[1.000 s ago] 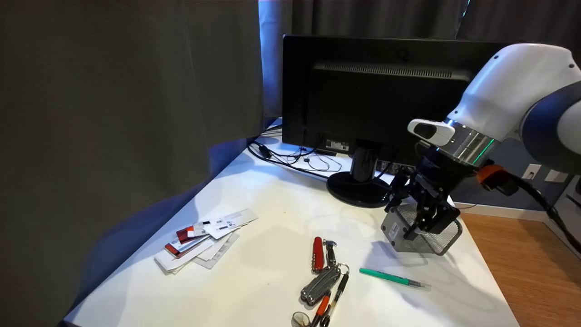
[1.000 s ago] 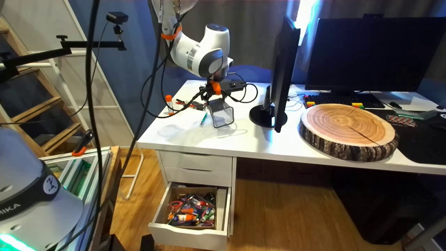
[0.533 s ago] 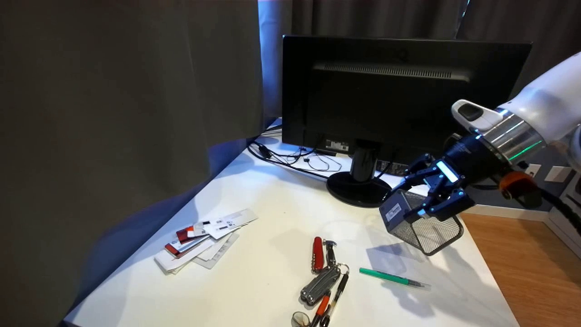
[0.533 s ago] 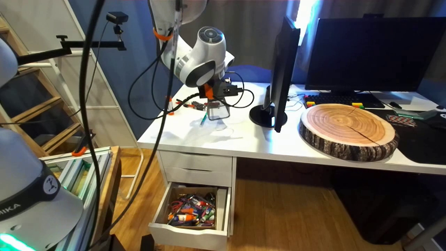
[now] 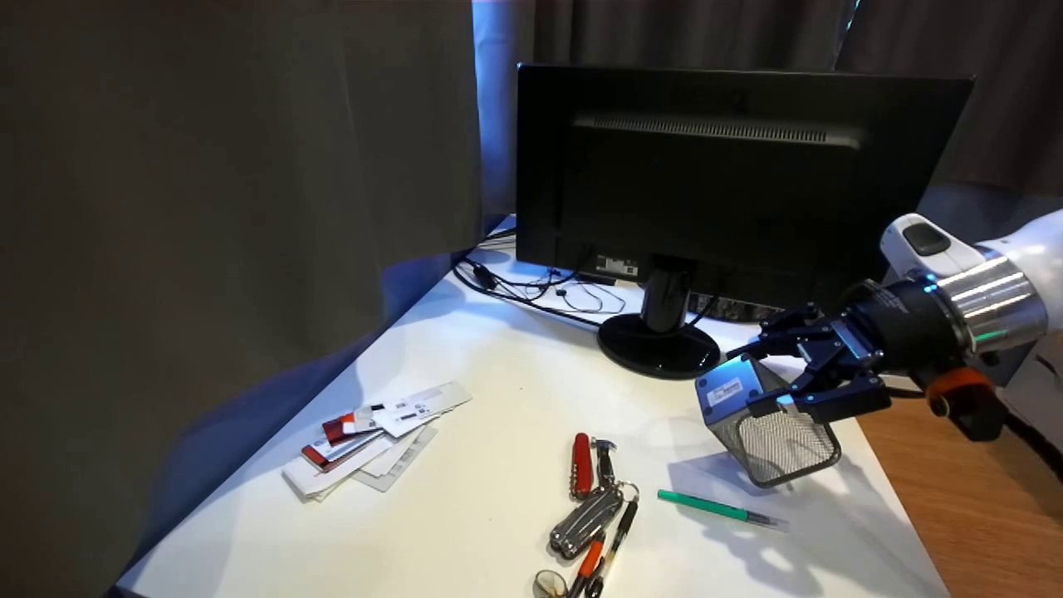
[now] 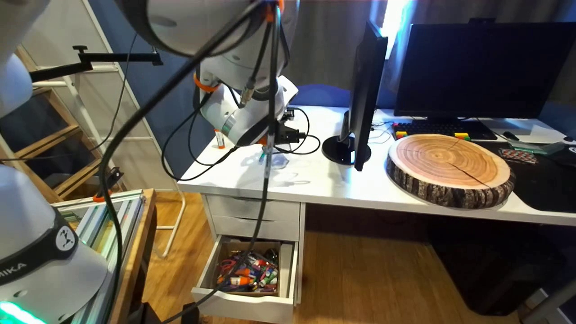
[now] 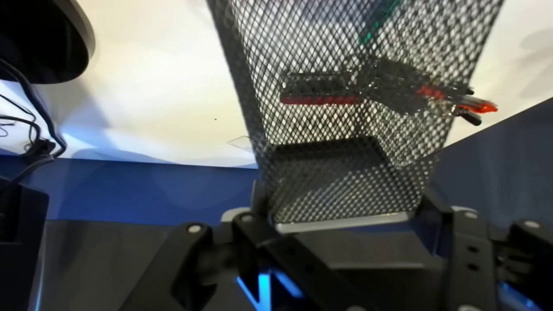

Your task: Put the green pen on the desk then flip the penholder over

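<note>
The green pen (image 5: 706, 505) lies on the white desk (image 5: 498, 432) in an exterior view. It also shows through the mesh in the wrist view (image 7: 373, 26). The dark mesh penholder (image 5: 789, 448) is held tilted over the desk behind the pen. Its labelled base faces up and left, and its mouth points down and right. My gripper (image 5: 745, 382) is shut on the penholder's sides near its base. In the wrist view, the fingers (image 7: 432, 216) stand on either side of the penholder (image 7: 341, 190). In an exterior view, the arm (image 6: 243, 103) hides most of the penholder.
A multitool (image 5: 585, 522), a red pocket knife (image 5: 581, 467) and pens lie left of the green pen. Cards (image 5: 374, 436) lie farther left. A black monitor (image 5: 714, 199) stands behind. The desk's edge (image 5: 901, 498) is close on the right. Loose cables (image 6: 270, 148) hang around the arm.
My gripper has swung higher and to the right, to a more level pose. The penholder has tipped with it, its base turning upward and its mouth downward. The green pen has not moved.
</note>
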